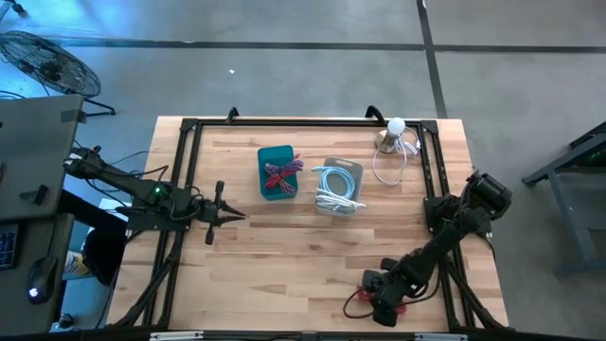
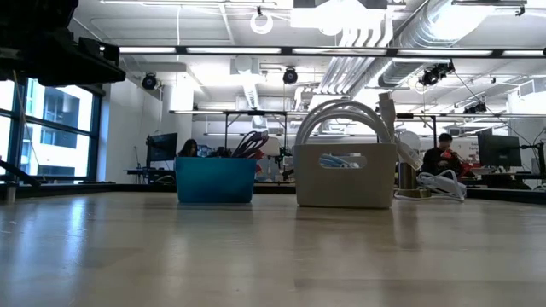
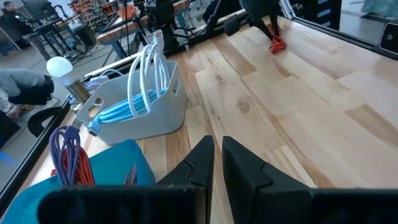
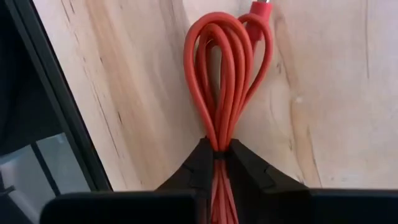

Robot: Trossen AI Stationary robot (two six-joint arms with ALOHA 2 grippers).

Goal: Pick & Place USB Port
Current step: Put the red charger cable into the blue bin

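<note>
The right pincer (image 4: pixel 216 151) pinches a red coiled USB cable (image 4: pixel 225 81) mid-bundle, well away from the teal bin (image 1: pixel 276 172) (light, floppy, loops likely to sag).

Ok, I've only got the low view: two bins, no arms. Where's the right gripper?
Observer: The right gripper is low at the table edge on its own side, well away from the bins, shut on a red cable.
Operator: And the left one?
Observer: The left gripper hangs shut over the table's left side, holding nothing and pointing toward the bins.
</note>
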